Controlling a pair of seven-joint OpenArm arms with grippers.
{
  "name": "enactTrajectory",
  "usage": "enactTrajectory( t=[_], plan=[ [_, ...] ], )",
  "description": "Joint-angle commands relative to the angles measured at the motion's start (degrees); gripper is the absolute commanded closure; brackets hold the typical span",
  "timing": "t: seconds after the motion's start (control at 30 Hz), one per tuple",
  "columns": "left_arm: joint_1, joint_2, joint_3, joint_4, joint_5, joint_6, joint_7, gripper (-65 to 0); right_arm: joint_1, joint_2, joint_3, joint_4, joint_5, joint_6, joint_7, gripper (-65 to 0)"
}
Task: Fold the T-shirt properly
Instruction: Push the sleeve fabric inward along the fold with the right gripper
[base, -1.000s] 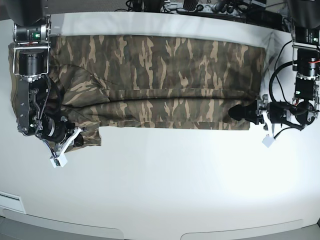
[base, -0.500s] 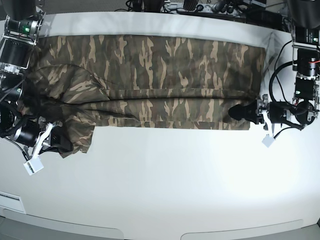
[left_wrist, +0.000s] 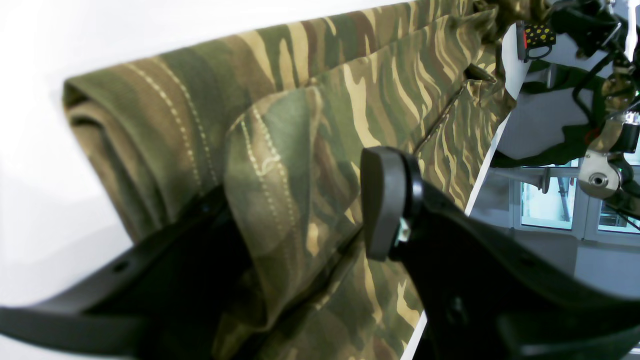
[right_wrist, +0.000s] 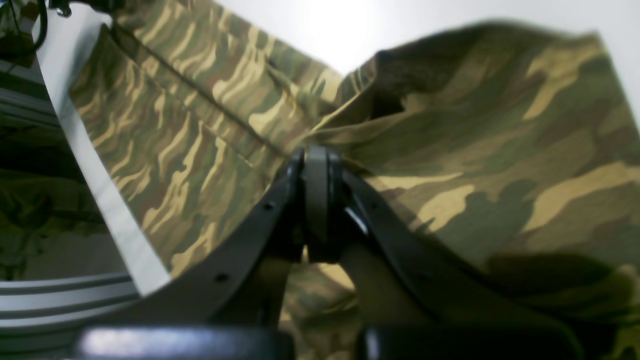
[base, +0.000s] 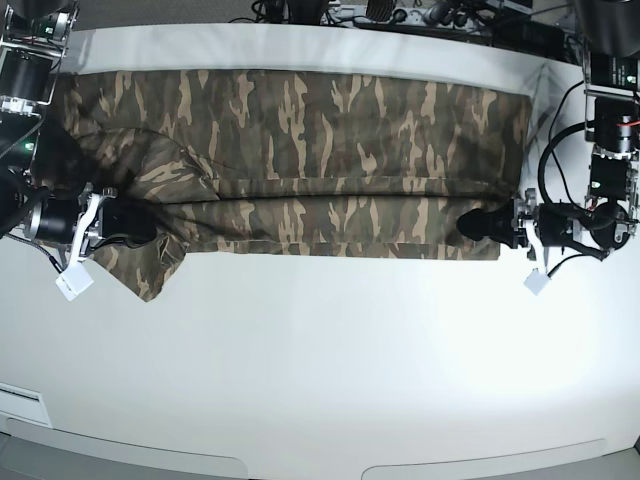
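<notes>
- T-shirt (base: 300, 170): a long camouflage band of olive, brown and tan cloth, folded lengthwise, lying across the far half of the white table (base: 330, 380); its collar cannot be made out in any view.
- Right gripper (right_wrist: 316, 165): both black jaws pressed together on a pinch of cloth at the band's sleeve end; the wrist view is blurred, and the fingertips are buried in the fabric (the base view shows only the dark gripper body at the cloth edge).
- Left gripper (left_wrist: 300, 210): jaws part open around the opposite hem corner; 1 rounded black pad (left_wrist: 382, 200) stands clear of the cloth, while the other finger is hidden under a stitched, doubled fold.
- Hem: 2 rows of pale stitching, woven matte texture.
</notes>
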Motion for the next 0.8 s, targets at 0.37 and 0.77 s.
enactTrajectory(
  t=[0.37,0.77],
  plan=[
    [-0.52,-0.76,0.0,0.13,1.78,0.04,1.54,-29.7,-10.64,1.14,7.72,18.29,1.99,0.1,1.06,0.0],
    [-0.52,-0.74,0.0,0.13,1.78,0.04,1.54,-29.7,-24.48,-4.96,15.89,22.1,1.92,0.1,1.06,0.0]
  ],
)
